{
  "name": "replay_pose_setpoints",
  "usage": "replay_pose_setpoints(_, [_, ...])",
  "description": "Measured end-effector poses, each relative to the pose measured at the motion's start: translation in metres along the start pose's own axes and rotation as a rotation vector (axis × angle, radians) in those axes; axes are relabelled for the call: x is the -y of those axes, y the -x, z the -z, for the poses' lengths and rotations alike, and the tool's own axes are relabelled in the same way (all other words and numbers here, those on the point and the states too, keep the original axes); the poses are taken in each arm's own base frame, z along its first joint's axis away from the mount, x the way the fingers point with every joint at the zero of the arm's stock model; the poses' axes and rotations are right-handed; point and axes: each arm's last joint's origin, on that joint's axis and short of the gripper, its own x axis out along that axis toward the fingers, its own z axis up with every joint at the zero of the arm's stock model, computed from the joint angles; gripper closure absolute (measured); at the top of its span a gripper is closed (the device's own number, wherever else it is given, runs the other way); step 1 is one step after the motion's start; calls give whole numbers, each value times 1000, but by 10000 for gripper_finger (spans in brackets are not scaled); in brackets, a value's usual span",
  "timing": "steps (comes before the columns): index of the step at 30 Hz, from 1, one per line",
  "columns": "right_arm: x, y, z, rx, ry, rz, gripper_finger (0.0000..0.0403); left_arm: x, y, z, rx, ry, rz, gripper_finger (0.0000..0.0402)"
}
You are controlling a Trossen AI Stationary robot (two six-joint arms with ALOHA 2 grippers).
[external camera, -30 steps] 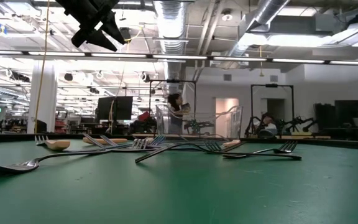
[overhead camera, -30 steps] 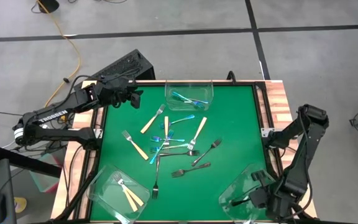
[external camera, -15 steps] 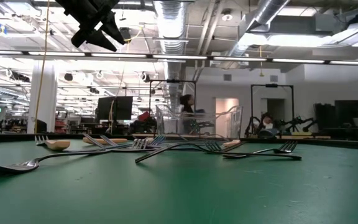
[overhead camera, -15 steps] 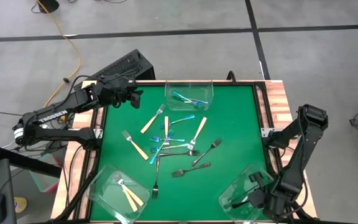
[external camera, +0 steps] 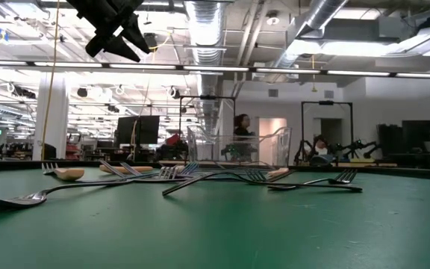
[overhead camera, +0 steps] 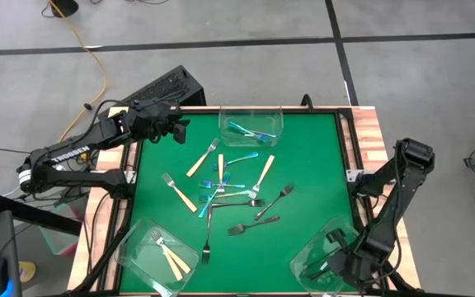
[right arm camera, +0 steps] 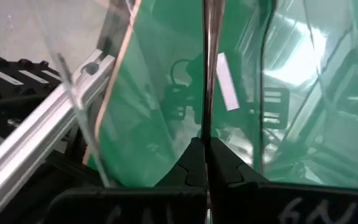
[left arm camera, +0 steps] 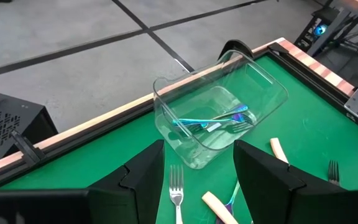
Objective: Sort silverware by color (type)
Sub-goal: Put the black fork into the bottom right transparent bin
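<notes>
The silverware (overhead camera: 221,191) lies scattered on the middle of the green counter (overhead camera: 312,165); some forks are already in the clear tubs. The left claw (overhead camera: 177,130) hangs above the far left corner, its fingers apart and holding nothing. The right claw (right arm camera: 205,163) is over the tub (overhead camera: 324,256) at the near right corner, fingers together on a dark metal fork (right arm camera: 209,68).

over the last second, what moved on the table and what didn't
The right end effector, shut on a dark metal fork, drew slightly nearer the table's front edge at the clear tub. The left end effector, open, and the loose forks stayed put.
</notes>
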Motion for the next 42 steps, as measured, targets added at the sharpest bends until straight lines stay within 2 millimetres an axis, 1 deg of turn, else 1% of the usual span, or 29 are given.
replay_pose_setpoints(6, [5, -7, -5, -20, 26, 19, 395, -1, 0, 0, 10, 0, -22, 226])
replay_pose_setpoints(14, [5, -28, -7, -108, 60, 18, 395, -1, 0, 0, 10, 0, -23, 226])
replay_pose_setpoints(19, [6, -38, -10, -126, 63, 16, 395, -1, 0, 0, 10, 0, -23, 226])
replay_pose_setpoints(24, [7, -42, -12, -133, 67, 22, 395, -1, 0, 0, 11, 0, -24, 226])
replay_pose_setpoints(35, [9, -42, -14, -111, 90, 39, 395, -1, 0, -1, 18, 0, -40, 226])
replay_pose_setpoints(42, [10, -45, -13, -105, 86, 35, 384, -1, 0, 0, 18, 0, -40, 226])
